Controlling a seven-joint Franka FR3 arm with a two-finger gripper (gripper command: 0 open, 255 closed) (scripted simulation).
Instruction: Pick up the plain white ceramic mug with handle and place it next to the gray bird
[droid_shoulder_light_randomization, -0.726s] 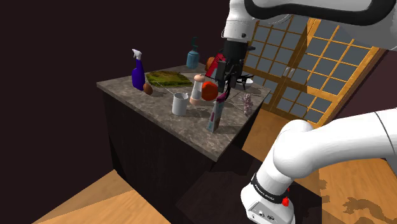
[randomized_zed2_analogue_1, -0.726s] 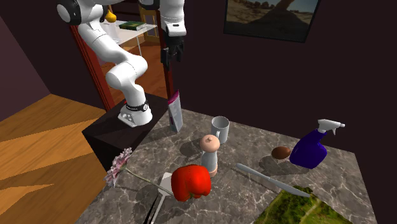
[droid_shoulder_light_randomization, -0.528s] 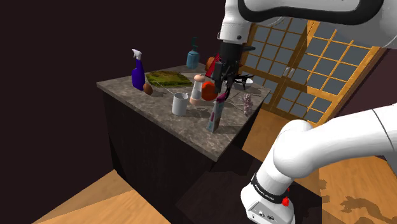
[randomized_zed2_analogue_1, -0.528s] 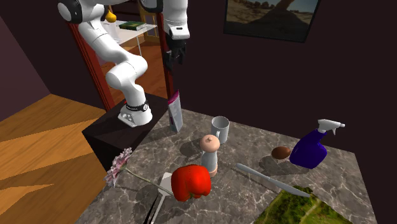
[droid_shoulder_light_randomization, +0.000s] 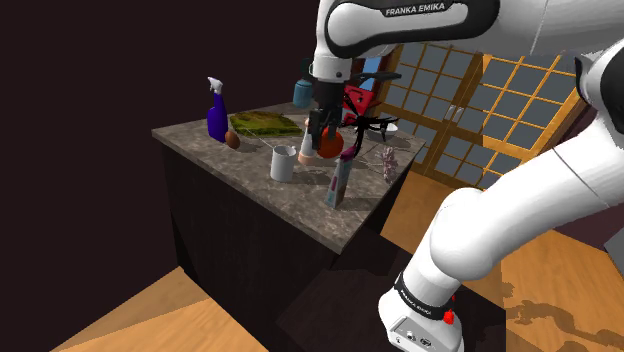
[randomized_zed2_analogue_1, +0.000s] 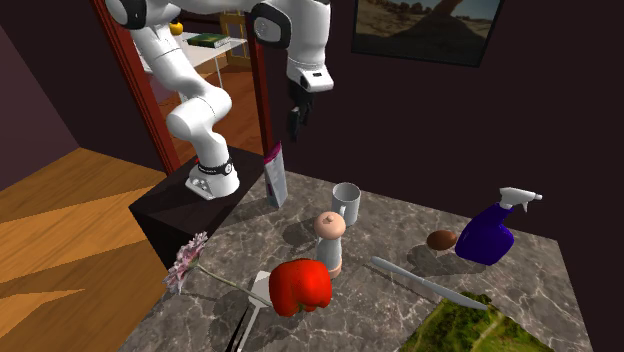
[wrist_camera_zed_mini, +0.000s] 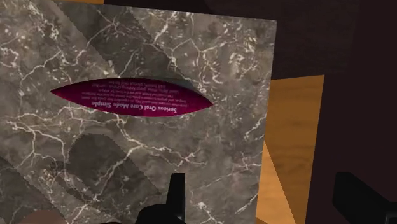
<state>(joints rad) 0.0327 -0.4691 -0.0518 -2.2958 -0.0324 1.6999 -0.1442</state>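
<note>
In the shoulder view, a blue spray bottle (droid_shoulder_light_randomization: 216, 115) stands well off to the left of the hand. Closer in, below and to the left of the hand, the white mug (droid_shoulder_light_randomization: 283, 163) sits upright and untouched on the dark marble worktop (droid_shoulder_light_randomization: 300, 205). The black hand (droid_shoulder_light_randomization: 318, 138) hangs in the air above the worktop and holds nothing. In the wrist view its fingers (wrist_camera_zed_mini: 177, 198) stand wide apart. Below the hand and to its right, a magenta tube (droid_shoulder_light_randomization: 337, 184) stands on end. In the second exterior view, a peach-topped pepper mill stands near the mug, lower than the hand, beside a red bell pepper (randomized_zed2_analogue_1: 298, 287).
</note>
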